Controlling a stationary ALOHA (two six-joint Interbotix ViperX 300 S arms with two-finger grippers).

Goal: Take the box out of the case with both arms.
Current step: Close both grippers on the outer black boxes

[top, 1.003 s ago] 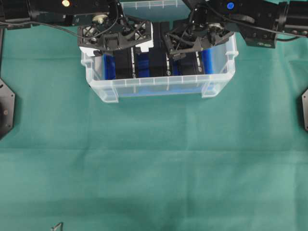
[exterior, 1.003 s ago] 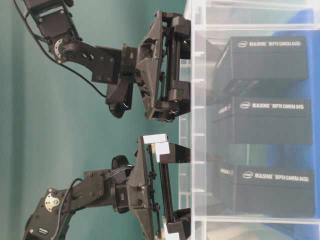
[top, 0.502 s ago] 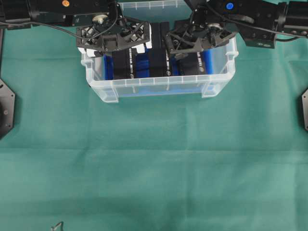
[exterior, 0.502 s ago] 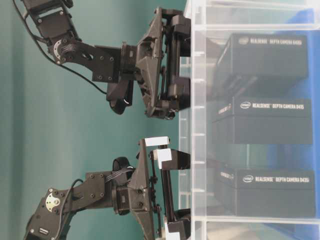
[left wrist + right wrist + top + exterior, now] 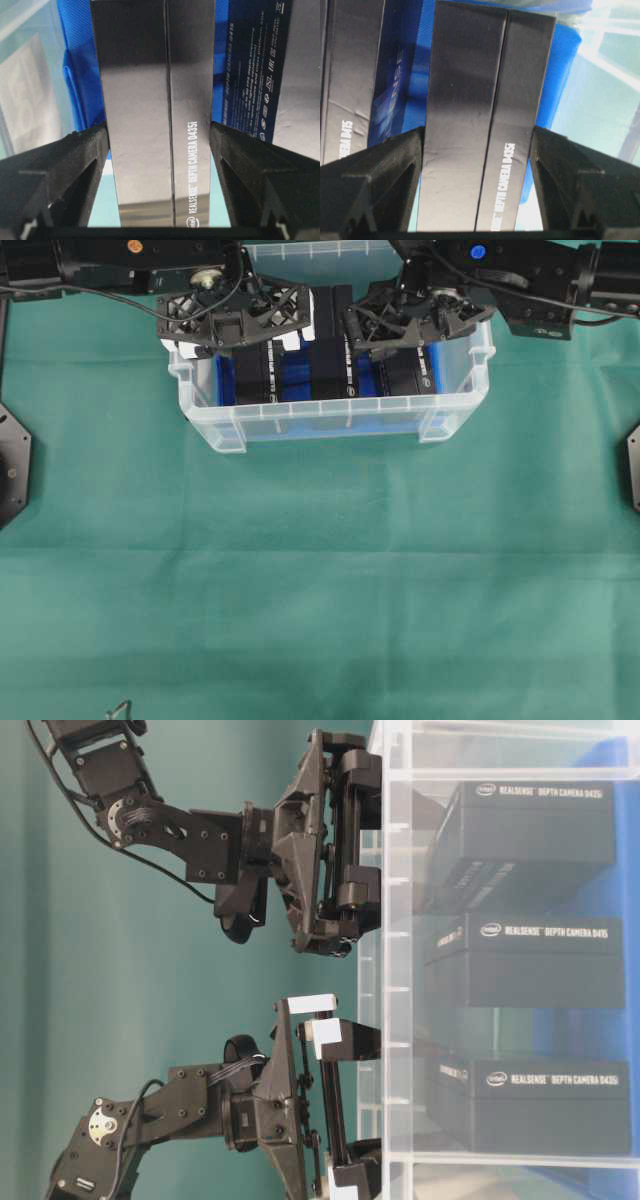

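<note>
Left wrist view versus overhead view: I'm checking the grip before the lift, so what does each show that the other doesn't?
Only the left wrist view shows the left gripper with a finger pressed against each side of the left black box, and its "REALSENSE DEPTH CAMERA D435i" lettering.

Only the overhead view shows the whole clear case, the right gripper over the right box, and the green cloth.

Both show the left box standing in the case on the blue lining.

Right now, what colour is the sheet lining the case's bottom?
Blue. The sheet shows best in the left wrist view.
</note>
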